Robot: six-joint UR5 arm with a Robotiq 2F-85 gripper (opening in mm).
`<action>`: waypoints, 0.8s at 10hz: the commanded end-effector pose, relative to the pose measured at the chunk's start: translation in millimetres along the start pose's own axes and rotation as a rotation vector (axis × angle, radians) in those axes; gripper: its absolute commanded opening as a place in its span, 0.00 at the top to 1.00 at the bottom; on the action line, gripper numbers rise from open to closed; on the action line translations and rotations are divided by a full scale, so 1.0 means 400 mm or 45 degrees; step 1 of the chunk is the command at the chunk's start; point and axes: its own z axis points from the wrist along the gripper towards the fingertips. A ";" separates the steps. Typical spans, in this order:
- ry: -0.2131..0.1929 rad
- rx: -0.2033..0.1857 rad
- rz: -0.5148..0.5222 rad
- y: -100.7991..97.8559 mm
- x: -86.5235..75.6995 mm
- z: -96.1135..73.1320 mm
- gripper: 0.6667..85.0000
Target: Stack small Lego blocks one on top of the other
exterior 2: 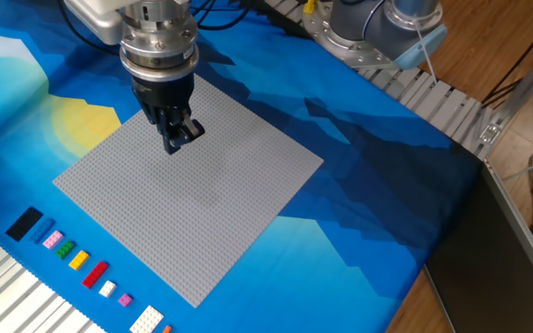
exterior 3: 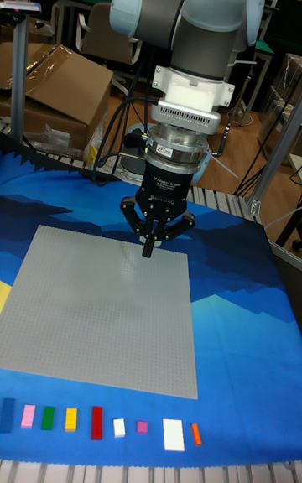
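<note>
The gripper [exterior 2: 176, 137] hangs above the far part of the grey baseplate [exterior 2: 211, 213], near its far corner, pointing straight down; in the tall fixed view its fingers [exterior 3: 148, 246] are pressed together into one dark tip with nothing between them, so it is clenched and empty, and the tip sits apart from the studded surface just inside the plate's far edge. The baseplate lies flat on the blue patterned cloth [exterior 2: 359, 176] that covers the table, and no brick stands on it. The small Lego blocks are all in a row on the cloth along the table's near edge, off the plate's near-left side and well apart from the gripper. The black block [exterior 2: 24, 223] lies flat at the left end of that row, close to the table's near-left corner, and the smaller blue block [exterior 2: 43, 234] lies just beside it, the two side by side and not stacked. After them along the same edge come a pink brick [exterior 2: 53, 240], a green brick [exterior 2: 64, 251], a yellow brick [exterior 2: 79, 260], a longer red brick [exterior 2: 94, 273], a small white brick [exterior 2: 107, 289], a tiny purple brick [exterior 2: 124, 300] and a larger white brick [exterior 2: 146, 320]. A cardboard box [exterior 3: 50, 89] sits behind the table in the tall fixed view
</note>
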 end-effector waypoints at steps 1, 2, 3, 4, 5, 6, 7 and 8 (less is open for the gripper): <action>-0.001 -0.015 0.007 0.006 -0.001 -0.003 1.00; -0.001 -0.015 0.007 0.006 -0.001 -0.003 1.00; -0.001 -0.013 0.006 0.005 -0.001 -0.003 1.00; -0.001 -0.013 0.006 0.005 -0.001 -0.004 1.00; -0.001 -0.013 0.006 0.004 -0.001 -0.004 1.00; -0.001 -0.013 0.006 0.003 0.001 -0.003 1.00; -0.004 -0.018 0.007 0.002 0.003 -0.001 1.00; -0.011 -0.028 0.010 0.003 0.004 0.002 1.00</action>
